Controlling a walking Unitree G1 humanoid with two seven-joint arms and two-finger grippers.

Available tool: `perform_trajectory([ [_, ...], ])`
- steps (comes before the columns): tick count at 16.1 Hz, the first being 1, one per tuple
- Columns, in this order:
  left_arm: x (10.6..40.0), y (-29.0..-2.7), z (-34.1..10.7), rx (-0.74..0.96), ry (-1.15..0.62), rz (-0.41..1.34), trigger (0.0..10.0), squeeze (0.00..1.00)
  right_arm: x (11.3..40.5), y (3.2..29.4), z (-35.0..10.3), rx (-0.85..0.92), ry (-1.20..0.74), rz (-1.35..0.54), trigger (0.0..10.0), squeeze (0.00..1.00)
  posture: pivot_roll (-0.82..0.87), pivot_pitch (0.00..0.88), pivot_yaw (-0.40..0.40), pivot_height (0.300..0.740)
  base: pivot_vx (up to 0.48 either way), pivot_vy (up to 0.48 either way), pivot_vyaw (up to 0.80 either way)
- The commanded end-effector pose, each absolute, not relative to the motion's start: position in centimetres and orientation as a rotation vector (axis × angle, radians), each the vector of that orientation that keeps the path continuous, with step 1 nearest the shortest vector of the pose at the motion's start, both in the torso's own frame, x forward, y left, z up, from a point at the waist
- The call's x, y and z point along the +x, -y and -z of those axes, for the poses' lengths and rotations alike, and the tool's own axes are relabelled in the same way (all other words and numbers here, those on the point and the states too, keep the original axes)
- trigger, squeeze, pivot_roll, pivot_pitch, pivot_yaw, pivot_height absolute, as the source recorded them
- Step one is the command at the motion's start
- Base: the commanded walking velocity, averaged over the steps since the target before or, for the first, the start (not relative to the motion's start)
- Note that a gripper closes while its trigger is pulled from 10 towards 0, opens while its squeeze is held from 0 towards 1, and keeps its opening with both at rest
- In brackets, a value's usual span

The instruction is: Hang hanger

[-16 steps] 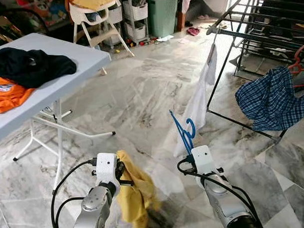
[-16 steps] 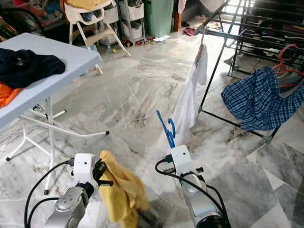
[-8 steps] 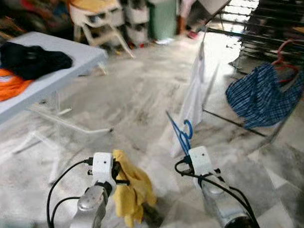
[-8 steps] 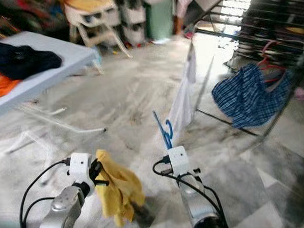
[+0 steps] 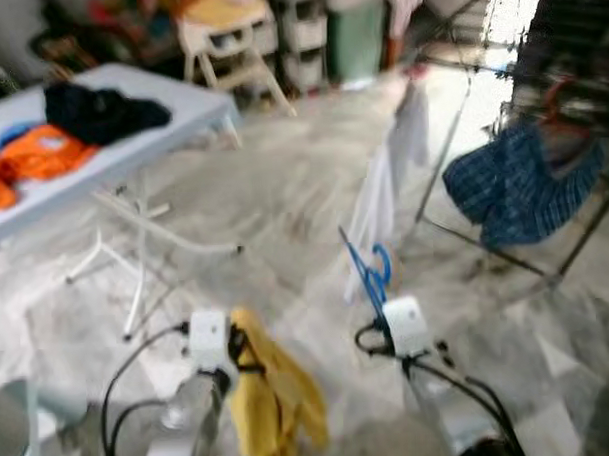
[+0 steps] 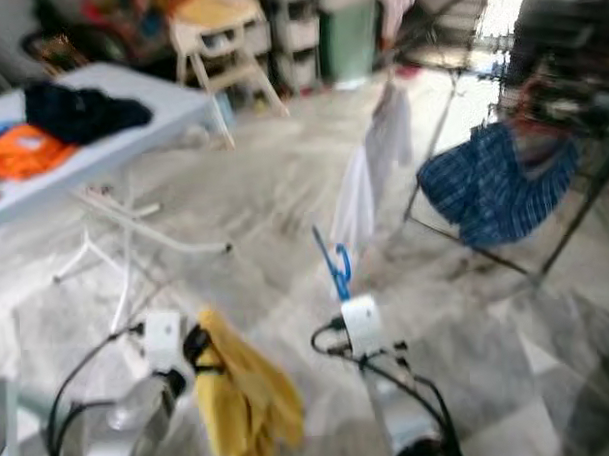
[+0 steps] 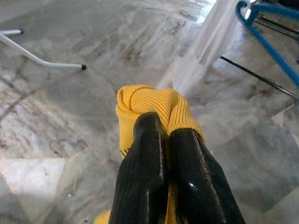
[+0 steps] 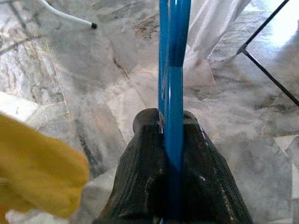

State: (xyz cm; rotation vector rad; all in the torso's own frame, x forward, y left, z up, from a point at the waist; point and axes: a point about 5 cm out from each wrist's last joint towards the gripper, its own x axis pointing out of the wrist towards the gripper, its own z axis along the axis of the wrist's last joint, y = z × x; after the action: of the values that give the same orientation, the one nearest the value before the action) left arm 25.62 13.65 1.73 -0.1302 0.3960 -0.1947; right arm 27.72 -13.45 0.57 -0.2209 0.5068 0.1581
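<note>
Whole scene shifted and blurred against the earlier frames, so camera moved, not things. Blue hanger (image 8: 173, 70) at lower centre, clamped in right gripper (image 8: 174, 122). Left gripper (image 7: 164, 133) pinched on yellow cloth (image 5: 276, 404). Ahead: white garment (image 5: 388, 190), drying rack (image 5: 575, 234) upper right, folding table (image 5: 132, 154) upper left.

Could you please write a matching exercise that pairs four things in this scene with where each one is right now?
Things:
1. yellow garment
2. blue hanger
3. orange garment
4. blue checked shirt

Places:
A. draped on the drying rack
B. lying on the folding table
C. clamped in the right end effector
D. clamped in the left end effector

Pairs: 1-D, 2-C, 3-B, 4-A
</note>
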Motion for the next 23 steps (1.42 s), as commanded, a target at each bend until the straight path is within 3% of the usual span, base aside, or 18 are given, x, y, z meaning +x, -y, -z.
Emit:
perform_trajectory([
  [1, 26.4, -14.1, -2.5, -0.121, -0.363, 0.187, 10.0, 0.0, 28.0, 13.2, -1.0, -0.211, -0.489, -0.164, 10.0, 0.0, -0.1, 0.0, 0.055, 0.74, 0.0, 0.364, 0.0],
  [8, 26.4, -14.2, -2.5, -0.109, -0.372, 0.192, 10.0, 0.0, 28.0, 12.9, -0.9, -0.203, -0.49, -0.168, 10.0, 0.0, -0.09, 0.0, 0.061, 0.74, 0.0, 0.347, 0.0],
  [18, 27.1, -14.3, -3.4, -0.037, -0.343, 0.244, 10.0, 0.0, 28.3, 12.4, -1.2, -0.154, -0.458, -0.142, 10.0, 0.0, -0.09, 0.0, 0.096, 0.74, 0.0, 0.0, 0.0],
  [20, 27.3, -14.1, -4.1, -0.026, -0.298, 0.297, 10.0, 0.0, 28.2, 12.1, -1.7, -0.133, -0.415, -0.175, 10.0, 0.0, -0.09, 0.0, 0.094, 0.74, 0.0, 0.0, 0.0],
  [23, 30.3, -15.9, -8.5, 0.11, -0.127, 0.31, 10.0, 0.0, 28.3, 13.0, -2.4, -0.203, -0.366, -0.255, 10.0, 0.0, -0.08, 0.0, 0.086, 0.74, 0.0, 0.0, 0.0],
])
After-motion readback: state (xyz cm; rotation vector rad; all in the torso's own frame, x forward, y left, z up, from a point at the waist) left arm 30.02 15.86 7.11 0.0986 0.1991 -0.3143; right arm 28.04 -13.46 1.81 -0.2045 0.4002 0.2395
